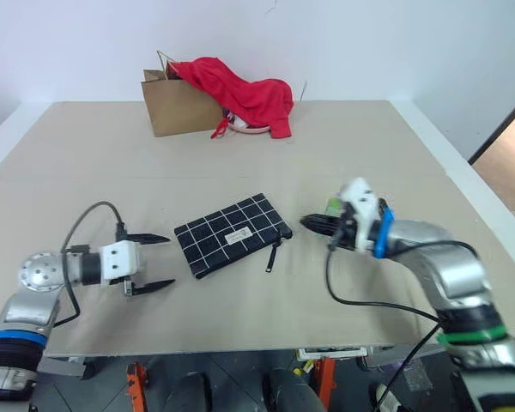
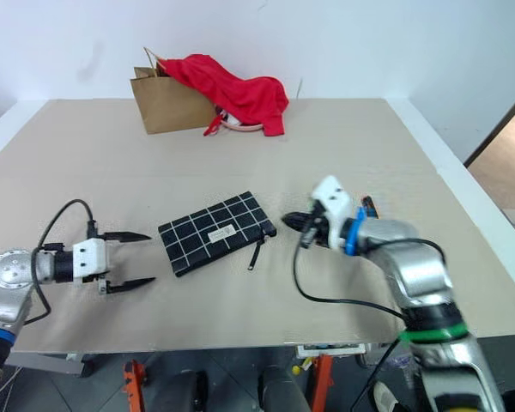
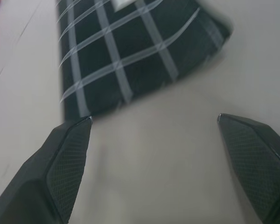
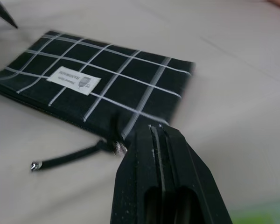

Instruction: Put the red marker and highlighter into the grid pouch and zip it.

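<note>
the left gripper [image 1: 155,263], jaws spread beside the grid pouch [image 1: 233,233], should pin its end while the right gripper [image 1: 313,225], jaws pressed together, works the zipper pull [image 1: 274,256].

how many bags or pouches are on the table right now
2. The grid pouch lies flat near the table's middle, between the two grippers. A brown paper bag stands at the far edge, partly draped by a red cloth. The cloth could hide something small.
</note>
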Controlling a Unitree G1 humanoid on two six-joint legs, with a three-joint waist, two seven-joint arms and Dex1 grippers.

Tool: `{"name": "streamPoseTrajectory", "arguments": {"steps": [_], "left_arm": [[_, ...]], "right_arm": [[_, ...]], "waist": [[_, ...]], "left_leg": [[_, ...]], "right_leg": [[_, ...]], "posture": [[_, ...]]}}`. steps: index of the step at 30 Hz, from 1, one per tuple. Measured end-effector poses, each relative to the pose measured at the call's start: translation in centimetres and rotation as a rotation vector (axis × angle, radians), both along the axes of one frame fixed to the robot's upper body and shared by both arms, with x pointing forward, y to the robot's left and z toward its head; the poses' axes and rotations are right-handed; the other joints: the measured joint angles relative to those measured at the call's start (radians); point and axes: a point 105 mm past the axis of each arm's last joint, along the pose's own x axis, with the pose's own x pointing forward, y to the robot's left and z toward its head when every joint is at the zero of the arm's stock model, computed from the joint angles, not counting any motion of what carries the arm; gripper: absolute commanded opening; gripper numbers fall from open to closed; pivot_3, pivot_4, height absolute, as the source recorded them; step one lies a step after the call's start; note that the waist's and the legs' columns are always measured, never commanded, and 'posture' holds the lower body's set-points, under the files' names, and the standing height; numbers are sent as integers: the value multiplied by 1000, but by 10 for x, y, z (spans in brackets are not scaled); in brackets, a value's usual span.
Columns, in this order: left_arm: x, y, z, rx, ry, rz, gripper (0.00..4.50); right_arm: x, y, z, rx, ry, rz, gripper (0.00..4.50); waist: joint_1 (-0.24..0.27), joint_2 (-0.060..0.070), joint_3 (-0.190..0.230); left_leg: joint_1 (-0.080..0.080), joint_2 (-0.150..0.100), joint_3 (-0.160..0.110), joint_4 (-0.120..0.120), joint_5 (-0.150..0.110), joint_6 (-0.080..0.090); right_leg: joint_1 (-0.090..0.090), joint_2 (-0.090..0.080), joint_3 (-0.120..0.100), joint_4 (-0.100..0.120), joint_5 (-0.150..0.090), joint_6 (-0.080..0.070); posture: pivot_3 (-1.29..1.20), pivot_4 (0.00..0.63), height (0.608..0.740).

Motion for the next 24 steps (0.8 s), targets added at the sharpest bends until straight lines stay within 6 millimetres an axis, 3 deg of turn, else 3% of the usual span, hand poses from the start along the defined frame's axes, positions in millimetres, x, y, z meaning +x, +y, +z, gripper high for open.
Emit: {"name": "streamPoseTrajectory", "arguments": {"steps": [7,16,24], "left_arm": [[-1,-9,0,-14,1,-19,4500],[0,-13,-1,0,-1,-36,4500],[8,-28,0,22,-78,-79,4500]], "right_arm": [[15,17,-18,-107,31,23,60],[28,37,-22,-177,16,63,60],[24,42,-30,-247,17,131,60]], "waist": [[1,0,0],[-1,1,0],[1,2,-1]], "left_leg": [[-6,0,-1,6,-4,6],[-6,0,-1,10,-4,6],[-4,0,-1,11,-4,7]], "right_leg": [[-3,0,-1,1,0,0],[-3,0,-3,3,1,-1],[-1,0,-3,3,1,-1]], "posture": [[0,150,740],[0,150,740],[0,150,740]]}}
